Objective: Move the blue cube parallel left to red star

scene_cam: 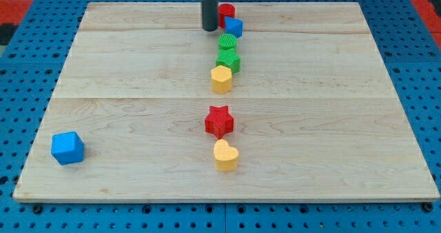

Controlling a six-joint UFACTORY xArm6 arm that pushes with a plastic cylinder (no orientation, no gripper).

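The blue cube (pixel 67 148) sits near the board's lower left corner. The red star (pixel 219 121) lies at the board's middle, slightly toward the view's bottom, far to the right of the cube and a little higher in the view. My tip (pixel 209 29) is near the view's top centre, far from both, just left of a red cylinder (pixel 226 13) and a small blue block (pixel 234 27).
A yellow heart (pixel 225 155) lies just below the red star. A column of a green cylinder (pixel 227 42), a green block (pixel 229 59) and a yellow block (pixel 221 79) runs down from the tip. The wooden board (pixel 138 67) lies on blue pegboard.
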